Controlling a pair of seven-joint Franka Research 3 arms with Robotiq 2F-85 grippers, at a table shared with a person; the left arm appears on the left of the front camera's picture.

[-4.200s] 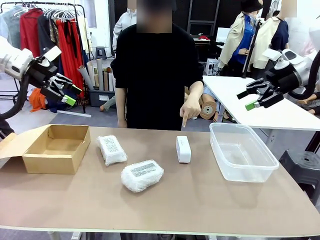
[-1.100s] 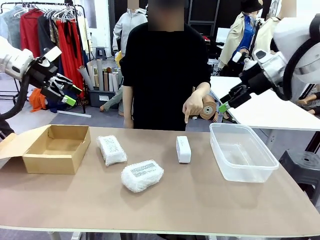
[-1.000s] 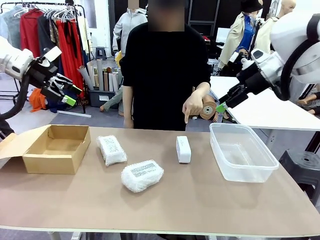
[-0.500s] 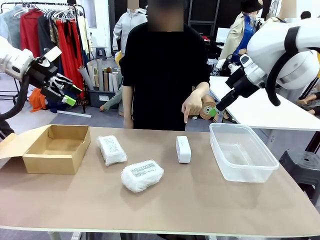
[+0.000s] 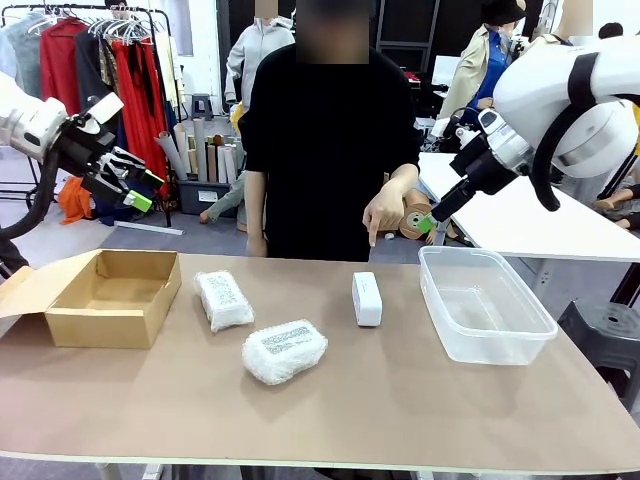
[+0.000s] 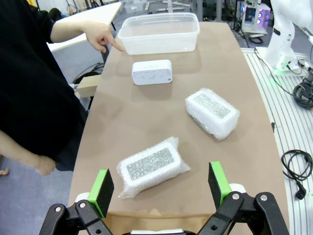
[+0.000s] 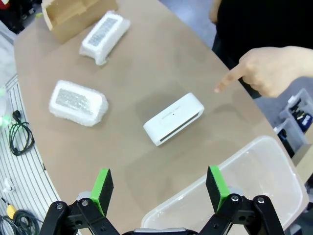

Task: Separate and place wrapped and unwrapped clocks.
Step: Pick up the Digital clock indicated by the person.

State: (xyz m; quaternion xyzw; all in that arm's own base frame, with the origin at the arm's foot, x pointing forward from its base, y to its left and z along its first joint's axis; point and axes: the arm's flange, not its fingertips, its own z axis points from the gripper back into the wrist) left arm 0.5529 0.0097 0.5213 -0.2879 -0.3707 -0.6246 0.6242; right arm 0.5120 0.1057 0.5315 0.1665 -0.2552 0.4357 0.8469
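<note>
Two bubble-wrapped clocks lie on the brown table: one [image 5: 223, 299] [image 6: 151, 165] [image 7: 104, 30] near the cardboard box, the other [image 5: 284, 350] [image 6: 212, 112] [image 7: 77, 102] closer to the front edge. The bare white clock [image 5: 367, 298] [image 6: 152, 72] [image 7: 173, 119] sits mid-table, and the person's hand [image 5: 382, 212] [image 6: 104, 39] [image 7: 261, 72] points down at it. My left gripper [image 5: 132, 188] [image 6: 159, 185] hangs open high above the box, empty. My right gripper [image 5: 430, 219] [image 7: 159, 186] hovers open above the tub's far left corner, empty.
An open tan cardboard box [image 5: 112, 296] [image 7: 73, 14] stands at the table's left end. A clear plastic tub [image 5: 484, 302] [image 6: 160, 33] [image 7: 230, 196] stands at the right end. The person stands at the far side, behind the bare clock.
My right arm has swung left and slightly down, bringing its gripper from beside the white table to above the tub's far corner. The left arm, the clocks and the pointing hand have stayed put.
</note>
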